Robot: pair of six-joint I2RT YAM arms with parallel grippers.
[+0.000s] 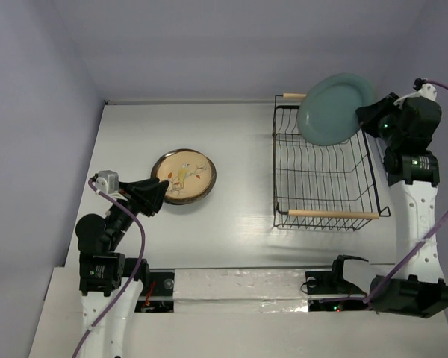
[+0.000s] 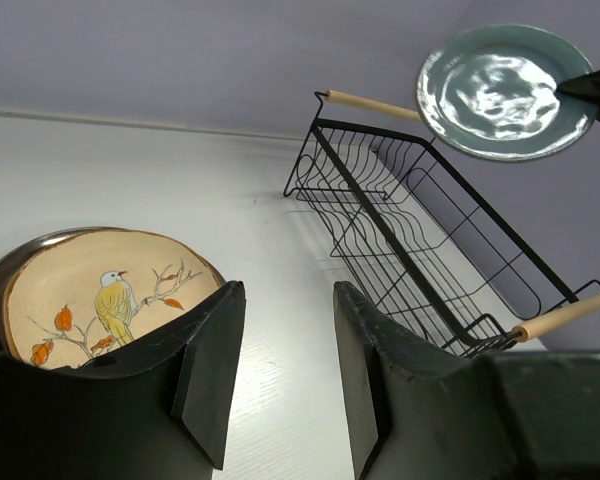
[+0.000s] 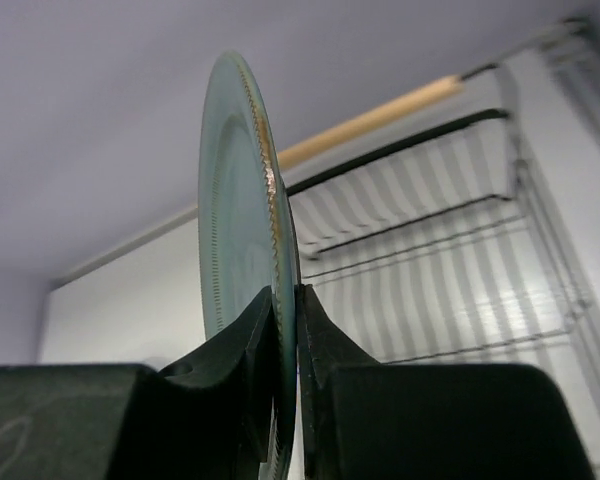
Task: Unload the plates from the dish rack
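Observation:
My right gripper is shut on the rim of the plain teal plate and holds it on edge in the air above the far end of the black wire dish rack. In the right wrist view the fingers pinch the plate's edge, with the rack behind. No plates show inside the rack. The tan plate with a bird picture lies on a dark metal plate on the table at the left. My left gripper is open and empty just beside its near-left edge.
The rack has a wooden rod handle at its near end and one at its far end. White table surface lies between the tan plate and the rack. The left wrist view shows the tan plate, the rack and the raised teal plate.

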